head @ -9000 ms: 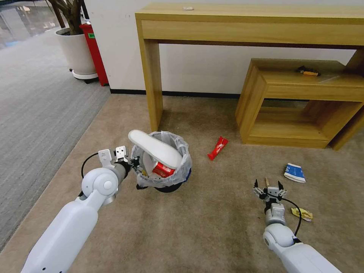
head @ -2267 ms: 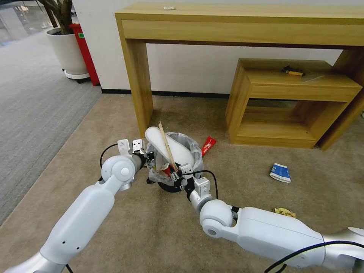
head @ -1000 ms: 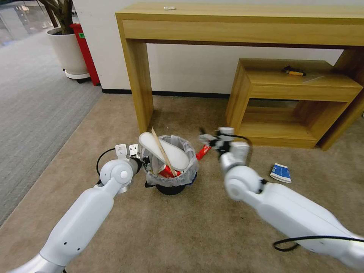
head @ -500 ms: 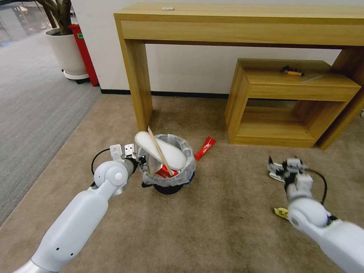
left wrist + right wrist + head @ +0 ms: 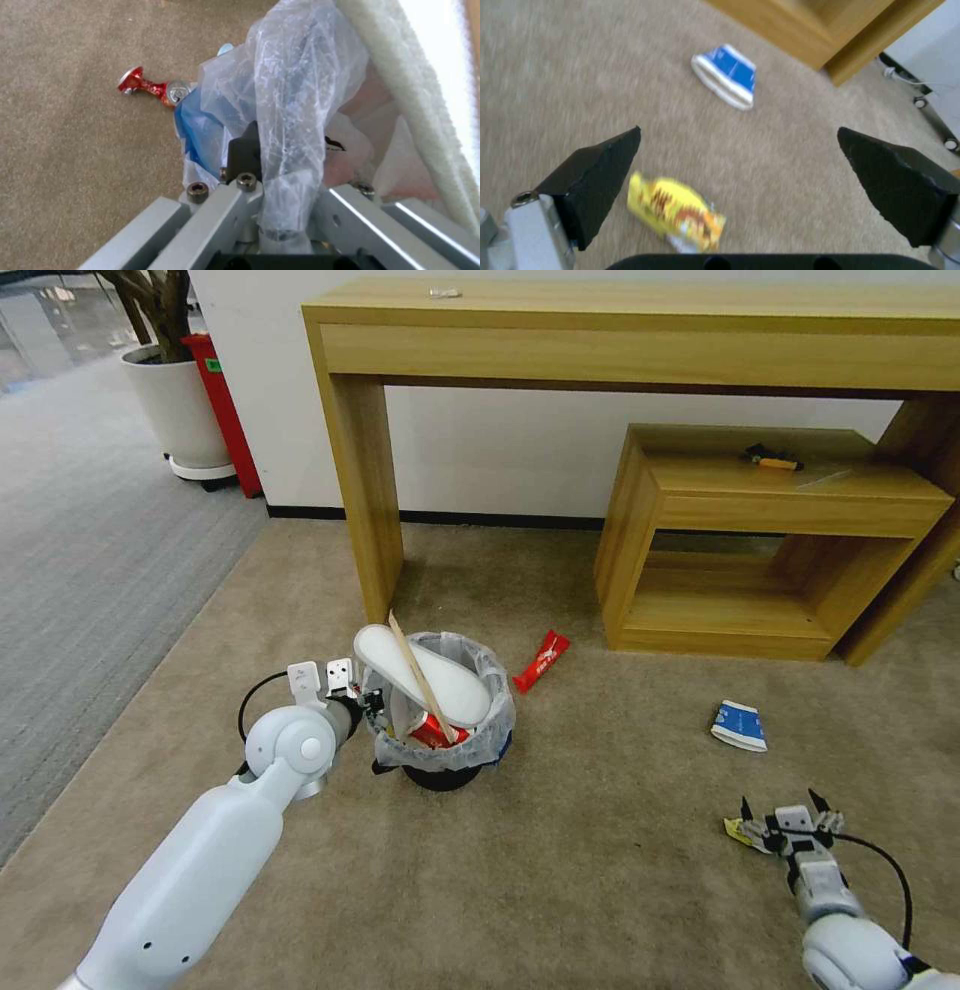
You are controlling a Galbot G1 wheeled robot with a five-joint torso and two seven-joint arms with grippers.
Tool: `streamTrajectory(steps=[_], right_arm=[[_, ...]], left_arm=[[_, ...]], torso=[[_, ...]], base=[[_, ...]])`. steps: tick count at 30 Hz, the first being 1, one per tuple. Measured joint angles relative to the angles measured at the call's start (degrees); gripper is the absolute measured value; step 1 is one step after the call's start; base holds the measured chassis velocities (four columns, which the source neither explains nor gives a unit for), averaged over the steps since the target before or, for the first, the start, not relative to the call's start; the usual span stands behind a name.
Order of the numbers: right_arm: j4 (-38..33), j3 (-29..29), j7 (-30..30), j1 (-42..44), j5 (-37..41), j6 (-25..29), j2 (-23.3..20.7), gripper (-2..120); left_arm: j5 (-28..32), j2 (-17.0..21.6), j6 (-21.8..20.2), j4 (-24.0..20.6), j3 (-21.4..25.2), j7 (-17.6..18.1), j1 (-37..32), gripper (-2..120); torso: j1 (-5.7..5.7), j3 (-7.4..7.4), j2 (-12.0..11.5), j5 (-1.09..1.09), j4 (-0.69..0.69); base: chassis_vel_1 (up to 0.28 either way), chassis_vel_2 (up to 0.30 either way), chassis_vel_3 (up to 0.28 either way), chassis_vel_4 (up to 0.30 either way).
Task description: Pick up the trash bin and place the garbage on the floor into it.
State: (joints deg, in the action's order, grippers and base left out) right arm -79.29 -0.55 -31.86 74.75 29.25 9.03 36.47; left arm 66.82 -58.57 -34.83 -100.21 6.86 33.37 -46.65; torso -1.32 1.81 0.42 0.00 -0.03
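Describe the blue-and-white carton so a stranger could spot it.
Start at the low wooden shelf unit. On the beige carpet in front lies a flattened blue-and-white carton. Unlike the yellow wrapper nearer the open right gripper, it is blue-topped.

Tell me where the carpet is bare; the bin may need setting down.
Bare carpet lies between the trash bin, held by the left gripper, and the yellow wrapper beside the open right gripper. Crowded near the red wrapper.
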Motion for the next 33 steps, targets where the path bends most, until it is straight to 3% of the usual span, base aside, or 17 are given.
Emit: streamTrajectory(steps=[18,33], right_arm=[[18.27,6.09,4.56,-5.82,-4.85,-0.05,3.74,100],[24.12,11.20,6.83,-11.89,-6.62,0.82,6.20,100]], left_arm=[[-0.74,0.31,0.40,-2.77,0.53,-1.07,-1.00,0],[-0.91,0.03,0.46,-5.70,0.81,-0.79,-2.66,0]], torso=[[-0.01,0.00,-0.01,0.00,-0.02],[-0.01,0.00,-0.01,0.00,-0.02]], base=[[0.000,0.000,0.000,0.000],[0.000,0.000,0.000,0.000]])
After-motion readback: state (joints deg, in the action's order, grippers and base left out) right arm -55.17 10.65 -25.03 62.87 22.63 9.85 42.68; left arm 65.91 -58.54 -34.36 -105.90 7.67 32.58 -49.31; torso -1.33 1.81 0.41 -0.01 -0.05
